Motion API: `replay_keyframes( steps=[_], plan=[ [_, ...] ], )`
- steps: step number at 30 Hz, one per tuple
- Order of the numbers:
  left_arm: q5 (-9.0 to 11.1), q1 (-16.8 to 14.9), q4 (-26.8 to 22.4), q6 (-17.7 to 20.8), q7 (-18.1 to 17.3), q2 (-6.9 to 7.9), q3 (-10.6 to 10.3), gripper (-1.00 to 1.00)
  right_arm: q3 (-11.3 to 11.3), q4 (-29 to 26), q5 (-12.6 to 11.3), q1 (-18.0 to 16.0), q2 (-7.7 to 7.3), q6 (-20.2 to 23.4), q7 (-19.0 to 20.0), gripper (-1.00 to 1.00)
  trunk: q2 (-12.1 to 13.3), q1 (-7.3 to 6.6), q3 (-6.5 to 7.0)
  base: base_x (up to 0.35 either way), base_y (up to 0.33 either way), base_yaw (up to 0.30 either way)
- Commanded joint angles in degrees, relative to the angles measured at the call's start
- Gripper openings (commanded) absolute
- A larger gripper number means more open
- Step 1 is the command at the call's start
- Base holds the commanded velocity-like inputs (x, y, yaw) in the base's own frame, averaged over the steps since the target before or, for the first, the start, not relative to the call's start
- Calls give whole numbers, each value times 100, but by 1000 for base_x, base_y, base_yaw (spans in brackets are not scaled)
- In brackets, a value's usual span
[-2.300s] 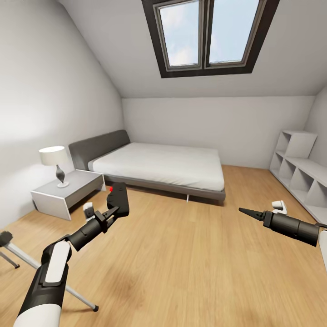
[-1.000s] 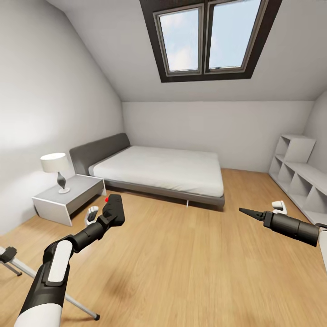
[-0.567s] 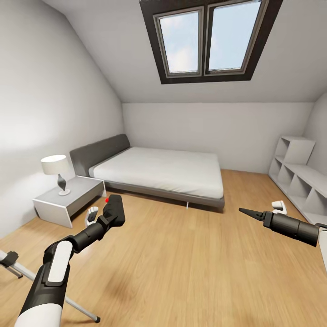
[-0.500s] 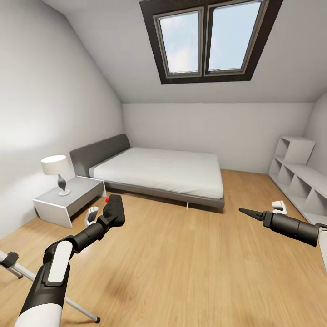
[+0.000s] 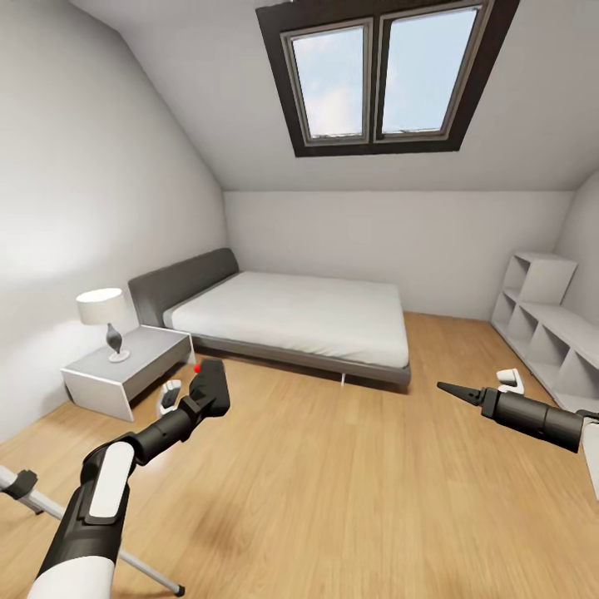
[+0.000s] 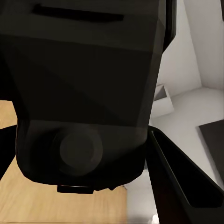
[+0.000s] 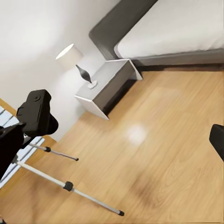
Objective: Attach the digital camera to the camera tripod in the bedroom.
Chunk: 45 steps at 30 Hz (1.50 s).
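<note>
A: Head view?
B: The left end effector [image 5: 198, 398] grips the digital camera [image 5: 211, 386] at eight o'clock; camera tripod [image 5: 50, 504] legs lie lower left. The right end effector [image 5: 453, 389] looks wide open.

A: Left wrist?
B: The digital camera [image 6: 84, 93] sits clamped between fingers [image 6: 179, 177].

A: Right wrist?
B: The camera tripod [image 7: 56, 179] at seven o'clock, the nightstand [image 7: 107, 84] near the bed [image 7: 177, 32]

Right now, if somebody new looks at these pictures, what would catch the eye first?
Probably the big dark-framed skylight in the sloped ceiling, with blue sky behind it, and below it the grey-framed white bed against the back wall. Nearer, the left gripper holds a black camera with a red button above the wood floor. A silver tripod leg crosses the bottom left corner of the head view.
</note>
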Motion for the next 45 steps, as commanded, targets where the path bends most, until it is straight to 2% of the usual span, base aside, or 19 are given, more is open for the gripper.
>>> replay_keyframes(
  steps=[1, 12, 45],
  plan=[
    [-5, -13, 83, 43, -35, -5, 22, -100, -1, 215, 30, -5, 10, 19, -24, 100, 38, -23, 12, 0, 0, 0],
    [-4, -21, 214, 39, -29, -2, 18, -100, 12, 683, 47, -5, 7, 19, -242, 100, 479, -265, 210, 0, 0, 0],
    [7, -24, 370, 41, -25, 5, 27, -100, -8, 662, 40, -5, 4, -97, -275, 100, 1803, -989, 802, 0, 0, 0]
  ],
)
